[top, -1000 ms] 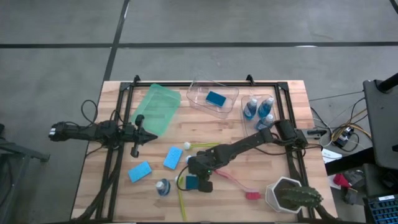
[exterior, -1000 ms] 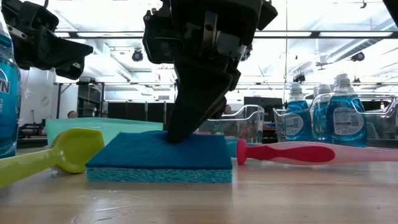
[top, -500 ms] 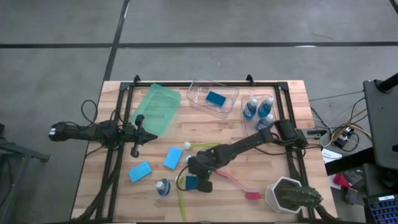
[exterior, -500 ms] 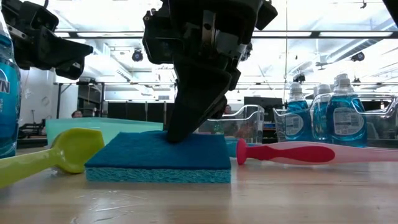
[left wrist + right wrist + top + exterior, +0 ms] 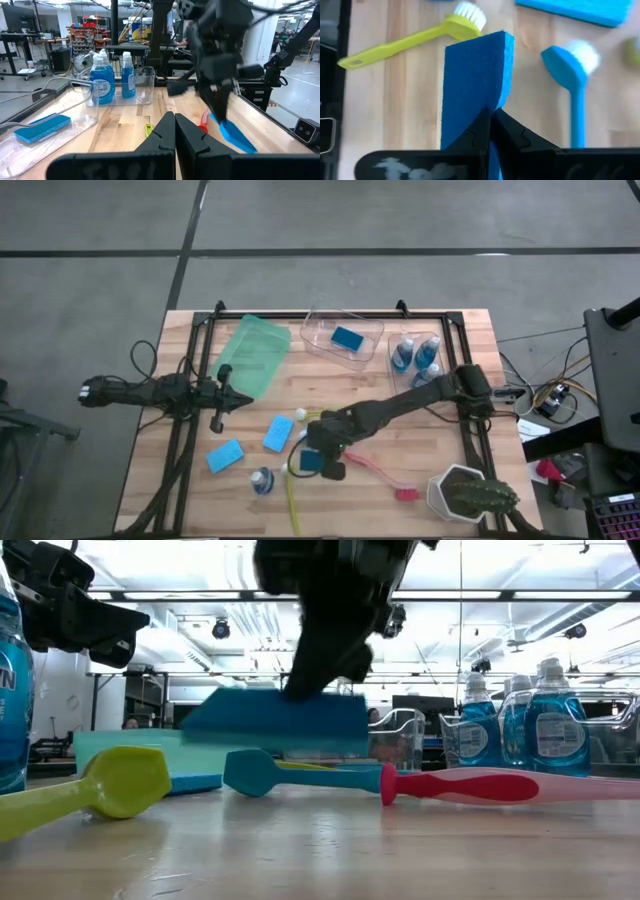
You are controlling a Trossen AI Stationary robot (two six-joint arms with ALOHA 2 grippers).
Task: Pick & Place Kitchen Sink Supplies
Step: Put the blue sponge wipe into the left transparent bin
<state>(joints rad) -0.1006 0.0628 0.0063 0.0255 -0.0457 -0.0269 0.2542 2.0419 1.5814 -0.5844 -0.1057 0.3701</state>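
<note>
The right gripper (image 5: 322,463) is clamped on a teal sponge (image 5: 310,462), holding it clear of the table (image 5: 400,400) near the front middle; in the low view the sponge (image 5: 280,718) hangs level above the wood. Under and around it lie a blue brush (image 5: 300,776), a red brush (image 5: 385,477) and a yellow-green brush (image 5: 291,495). A lone blue-liquid bottle (image 5: 262,480) stands just beside the sponge, with 2 light-blue sponges (image 5: 225,455) further toward the left side. At the back, a clear bin (image 5: 343,340) holds another sponge (image 5: 347,338), and a second clear bin (image 5: 417,360) holds 3 bottles. The left gripper (image 5: 226,395), fingers closed and empty, waits at the table's left edge beside a green bin (image 5: 251,356).
</note>
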